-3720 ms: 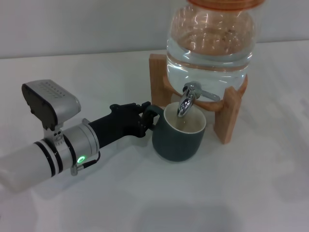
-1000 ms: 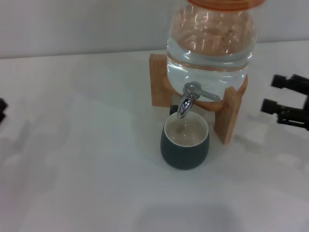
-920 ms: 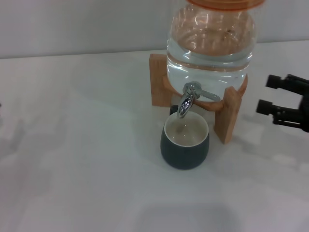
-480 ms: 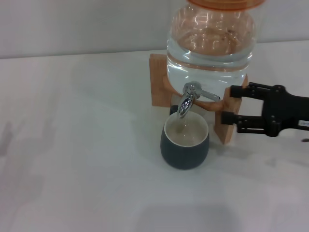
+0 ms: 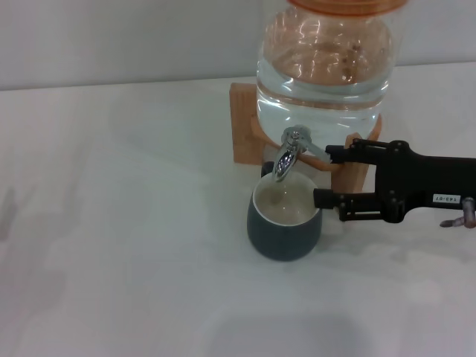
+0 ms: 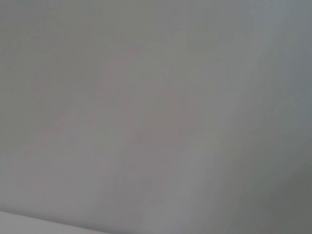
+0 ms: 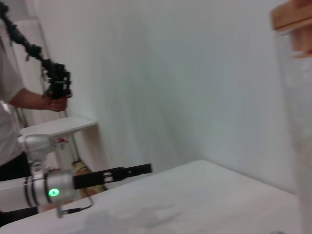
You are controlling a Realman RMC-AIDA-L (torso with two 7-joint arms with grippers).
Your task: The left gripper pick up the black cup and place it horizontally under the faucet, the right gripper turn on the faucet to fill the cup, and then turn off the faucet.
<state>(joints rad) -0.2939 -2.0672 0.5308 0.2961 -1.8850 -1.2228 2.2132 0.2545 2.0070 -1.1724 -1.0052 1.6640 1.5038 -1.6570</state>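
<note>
1. Under the faucet (image 5: 286, 160) stands the cup (image 5: 285, 223), upright on the table (image 5: 111, 260), with its handle turned toward the jar (image 5: 323, 63); the placing step looks done.
2. Right gripper (image 5: 325, 175) reaches in from the right with its fingers spread. One fingertip is at the faucet's lever and the other sits by the cup rim; it holds nothing yet.
3. Left gripper (image 7: 141, 169) is pulled back, well away from the cup, and shows only in the right wrist view. I cannot tell how far open it is.
4. Left to do, I judge: open the faucet, fill the cup, close it.
5. Count: one cup, one faucet, one jar on one wooden stand (image 5: 244, 123), two grippers.
</note>
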